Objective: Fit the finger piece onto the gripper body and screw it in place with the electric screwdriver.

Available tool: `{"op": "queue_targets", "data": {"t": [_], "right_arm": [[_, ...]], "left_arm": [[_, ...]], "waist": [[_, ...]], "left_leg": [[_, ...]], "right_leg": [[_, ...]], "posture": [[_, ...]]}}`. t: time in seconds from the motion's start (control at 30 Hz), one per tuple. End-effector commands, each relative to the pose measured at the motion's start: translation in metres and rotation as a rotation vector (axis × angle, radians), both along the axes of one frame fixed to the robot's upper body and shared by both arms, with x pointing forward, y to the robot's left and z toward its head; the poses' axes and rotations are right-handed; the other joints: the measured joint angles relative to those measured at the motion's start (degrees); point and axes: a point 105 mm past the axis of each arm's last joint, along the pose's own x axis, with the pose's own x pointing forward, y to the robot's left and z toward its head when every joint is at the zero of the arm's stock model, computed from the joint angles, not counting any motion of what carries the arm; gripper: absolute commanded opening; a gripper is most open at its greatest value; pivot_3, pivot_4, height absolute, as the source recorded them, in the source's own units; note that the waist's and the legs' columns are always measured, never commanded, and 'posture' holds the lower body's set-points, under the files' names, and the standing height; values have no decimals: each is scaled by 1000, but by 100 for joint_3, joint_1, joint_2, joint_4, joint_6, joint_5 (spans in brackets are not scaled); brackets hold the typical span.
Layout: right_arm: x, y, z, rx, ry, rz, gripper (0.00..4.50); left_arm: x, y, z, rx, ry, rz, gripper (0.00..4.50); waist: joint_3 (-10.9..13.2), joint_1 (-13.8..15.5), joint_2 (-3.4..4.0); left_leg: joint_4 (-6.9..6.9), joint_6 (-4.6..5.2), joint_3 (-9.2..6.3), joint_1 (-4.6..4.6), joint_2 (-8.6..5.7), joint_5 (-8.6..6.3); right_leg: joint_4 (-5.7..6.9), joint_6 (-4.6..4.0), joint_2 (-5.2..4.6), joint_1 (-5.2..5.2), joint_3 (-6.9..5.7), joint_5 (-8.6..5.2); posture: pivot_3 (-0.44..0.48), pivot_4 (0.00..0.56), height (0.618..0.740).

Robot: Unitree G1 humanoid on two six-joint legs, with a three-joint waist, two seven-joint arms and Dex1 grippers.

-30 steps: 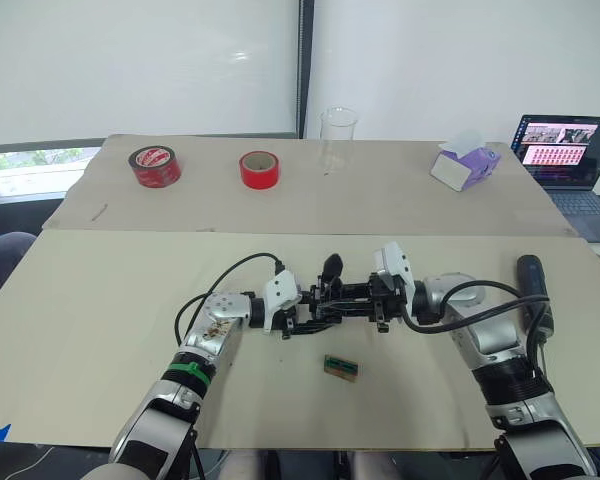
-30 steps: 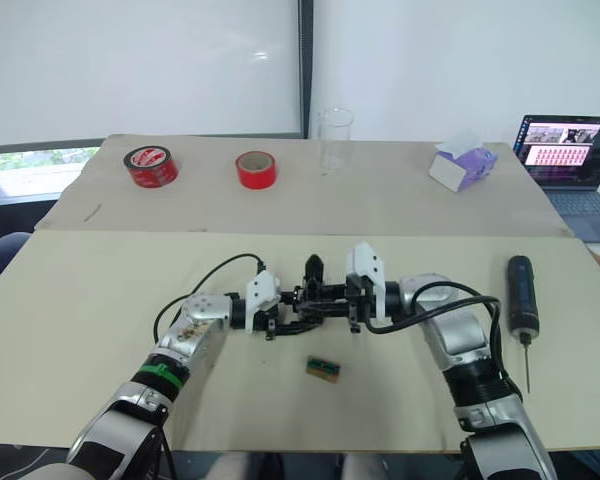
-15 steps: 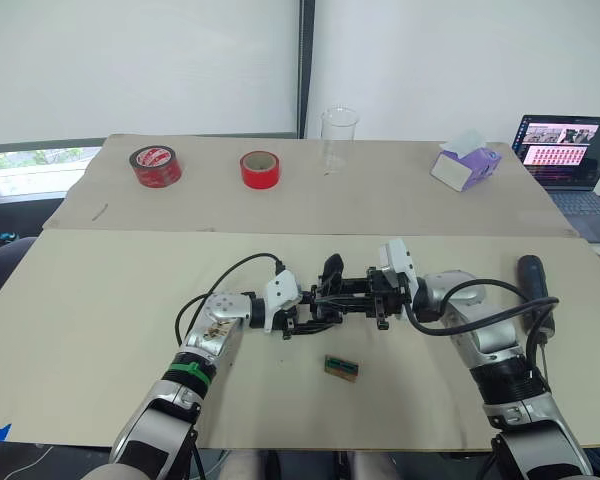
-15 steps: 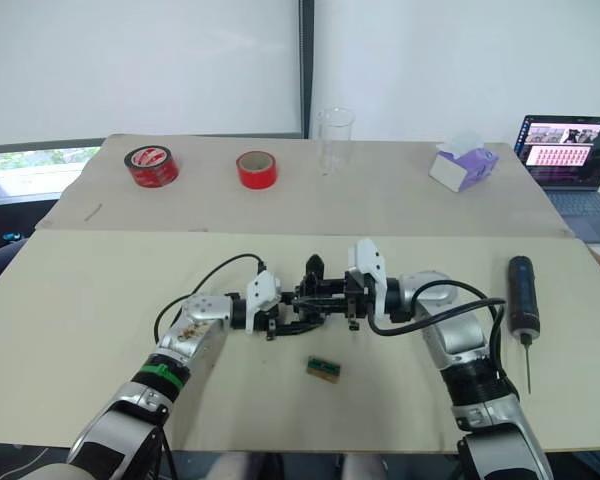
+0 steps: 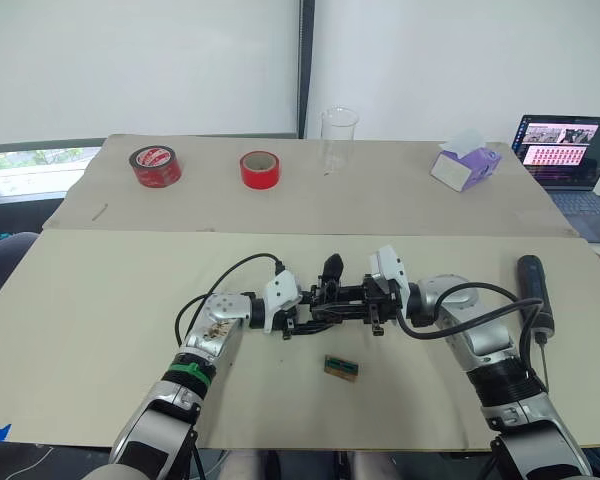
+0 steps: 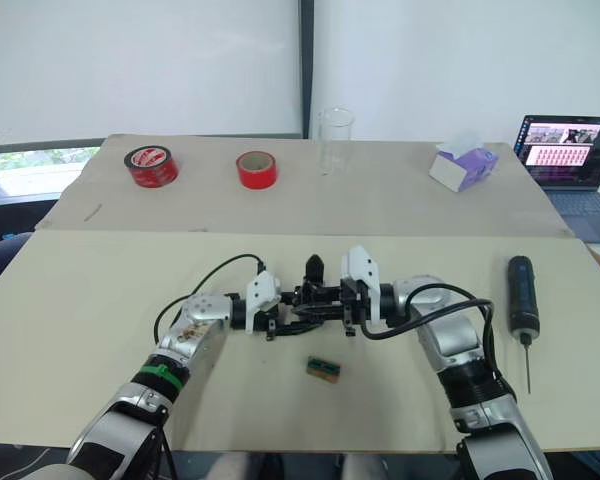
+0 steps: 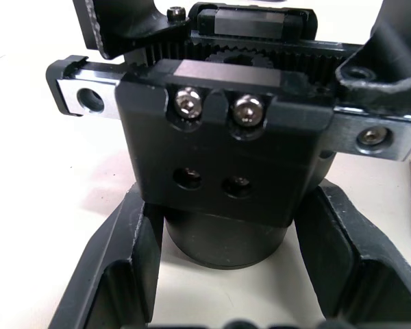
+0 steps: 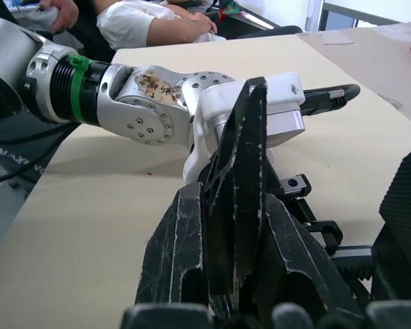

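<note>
The wide beige counter (image 5: 100,300) carries the work, with a second tan board behind it holding two red tape rolls (image 5: 155,165), a clear glass beaker (image 5: 338,135) and a purple tissue box (image 5: 465,165), and an open laptop (image 5: 565,150) at the far right; near the middle of the counter both arms meet over the small black blocky gripper body with its round dark base (image 7: 222,168); the left claw (image 7: 222,274) has its two black fingers set around that round base, one on each side, closed against it so the body is held upright on the counter; the right claw (image 8: 236,233) is closed on the small black tapered plastic finger piece (image 8: 243,171), which stands pinched between its fingers and is carried in against the right side of the body; the thick black cylindrical electric screwdriver (image 6: 521,295) lies untouched on the counter well off to the right, its thin bit pointing toward the near edge; a small green-brown block (image 5: 341,367) lies just in front of the two claws; the step in hand looks like the fitting of the piece onto the body, with no screwing begun; the next move probably calls for seating the piece's base squarely over the two empty holes on the body's face, then freeing the right claw to fetch the screwdriver
</note>
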Motion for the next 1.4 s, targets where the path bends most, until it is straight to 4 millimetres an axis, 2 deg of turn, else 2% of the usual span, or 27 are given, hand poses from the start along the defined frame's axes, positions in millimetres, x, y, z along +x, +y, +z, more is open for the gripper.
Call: {"op": "queue_targets", "data": {"t": [0.03, 0.23, 0.5, 1.13, 1.4], "right_arm": [[2, -5, -2, -17, -18, -9, 449], [3, -10, 6, -4, -34, -15, 449], [3, -11, 7, -5, -36, -21, 449], [-3, -12, -5, -62, 50, 11, 449], [5, -9, -8, -69, 16, -23, 449]], "left_arm": [[-12, 11, -35, 104, 115, 0, 2275], [-11, 10, -34, 104, 114, -3, 2275], [-12, 9, -35, 105, 116, -9, 2275], [-13, 12, -36, 107, 116, -3, 2275], [-13, 11, -36, 106, 119, -4, 2275]], "waist": [[0, 0, 0], [0, 2, 0], [0, 7, 0], [0, 11, 0], [0, 9, 0]], "left_leg": [[0, 0, 0, 0, 0, 0], [1, 0, 0, 1, 0, 0], [0, 0, -1, 1, 0, 0], [0, 0, -1, 1, 0, 0], [-1, 0, -1, 1, 0, 0]], "right_leg": [[0, 0, 0, 0, 0, 0], [1, 0, 0, 1, 0, 0], [0, 0, -1, 1, 0, 0], [-1, 0, -2, 1, 0, 0], [-1, 0, -2, 1, 0, 0]], "posture": [[0, 150, 740], [0, 150, 740], [0, 150, 740], [0, 150, 740], [0, 150, 740]]}}
